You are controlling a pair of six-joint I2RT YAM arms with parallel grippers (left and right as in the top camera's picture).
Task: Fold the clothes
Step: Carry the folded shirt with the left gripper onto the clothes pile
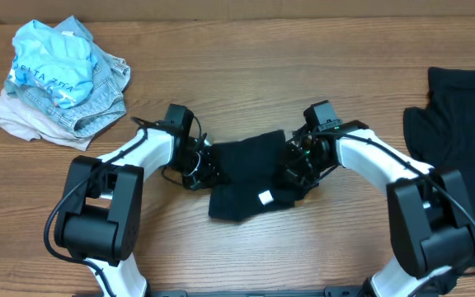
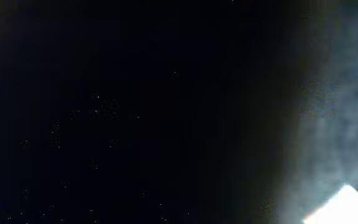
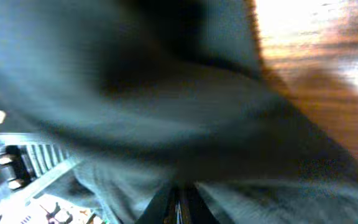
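A black T-shirt (image 1: 250,169) lies bunched at the table's middle, its white label (image 1: 265,197) facing up near the front edge. My left gripper (image 1: 200,169) is at the shirt's left edge and looks shut on it. Dark fabric (image 2: 135,112) fills the whole left wrist view and hides the fingers. My right gripper (image 1: 295,169) is at the shirt's right edge. In the right wrist view its fingers (image 3: 179,208) are closed together on the blurred black fabric (image 3: 166,112). A second black T-shirt (image 1: 460,115) lies at the far right.
A pile of pale blue, denim and beige clothes (image 1: 60,78) sits at the back left. Bare wooden table (image 1: 246,264) shows in front of the shirt and between the pile and the arms.
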